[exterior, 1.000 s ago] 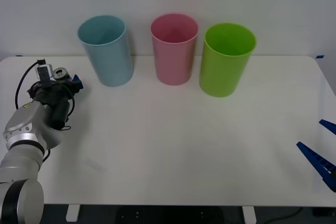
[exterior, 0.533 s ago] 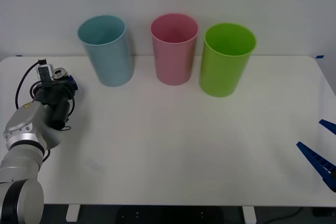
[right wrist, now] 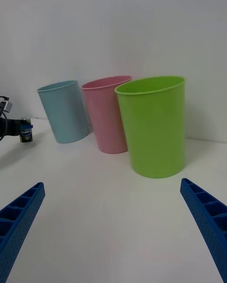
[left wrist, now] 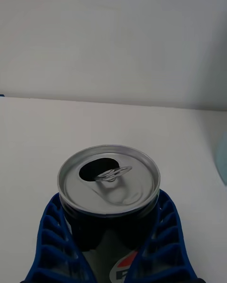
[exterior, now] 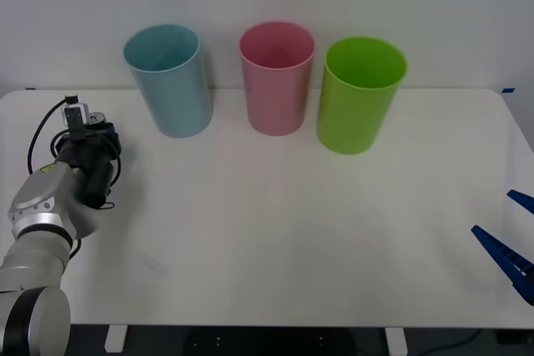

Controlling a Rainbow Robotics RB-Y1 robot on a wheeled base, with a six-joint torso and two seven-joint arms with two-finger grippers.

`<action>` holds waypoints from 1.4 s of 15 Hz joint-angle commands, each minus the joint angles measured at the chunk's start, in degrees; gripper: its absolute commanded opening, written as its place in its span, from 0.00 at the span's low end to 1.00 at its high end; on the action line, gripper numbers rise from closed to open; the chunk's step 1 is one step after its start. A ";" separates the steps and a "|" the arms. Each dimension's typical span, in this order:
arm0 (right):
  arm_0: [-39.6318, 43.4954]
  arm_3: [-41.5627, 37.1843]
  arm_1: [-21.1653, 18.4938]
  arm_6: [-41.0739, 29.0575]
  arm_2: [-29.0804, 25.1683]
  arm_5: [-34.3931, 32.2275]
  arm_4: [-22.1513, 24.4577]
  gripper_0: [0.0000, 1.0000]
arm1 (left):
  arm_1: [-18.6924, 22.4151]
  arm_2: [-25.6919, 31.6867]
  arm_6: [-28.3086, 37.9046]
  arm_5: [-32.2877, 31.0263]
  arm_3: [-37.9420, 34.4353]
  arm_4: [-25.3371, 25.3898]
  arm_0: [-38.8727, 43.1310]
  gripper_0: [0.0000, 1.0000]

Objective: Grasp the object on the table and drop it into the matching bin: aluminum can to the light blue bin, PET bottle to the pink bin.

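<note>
Left end effector (exterior: pixel 102 127) sits at the far left of the surface (exterior: pixel 275 239), blue fingers (left wrist: pixel 52 235) pinching the aluminum can (left wrist: pixel 109 195) on both sides. Can is upright, silver top up, tab opening visible, logo partly showing between the fingers. From the right wrist view the can (right wrist: pixel 26 132) looks to be just above the surface or barely on it; can't tell which. It's left of the light blue bin (exterior: pixel 169 79), near but apart.

Bins stand in a row along the far edge: light blue on the left, pink bin (exterior: pixel 277 77) in the middle, lime green bin (exterior: pixel 360 92) on the right, all upright.

Right end effector (exterior: pixel 506 235) is parked at the near right edge, fingers (right wrist: pixel 19 214) spread wide, holding nothing.
</note>
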 commanded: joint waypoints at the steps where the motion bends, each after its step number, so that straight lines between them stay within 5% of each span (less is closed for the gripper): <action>1: 0.00 0.00 0.00 0.00 0.00 0.00 0.00 1.00 | 0.04 -0.22 0.00 -1.51 -0.09 0.17 0.60 0.00; 11: 0.00 0.00 0.00 0.00 0.00 0.00 0.00 1.00 | 0.39 -1.45 1.23 -13.02 -16.88 4.83 13.35 0.00; 21: 0.00 0.00 0.00 0.00 0.00 0.00 0.00 1.00 | 1.01 -5.40 4.57 -13.28 -42.54 11.42 29.43 0.00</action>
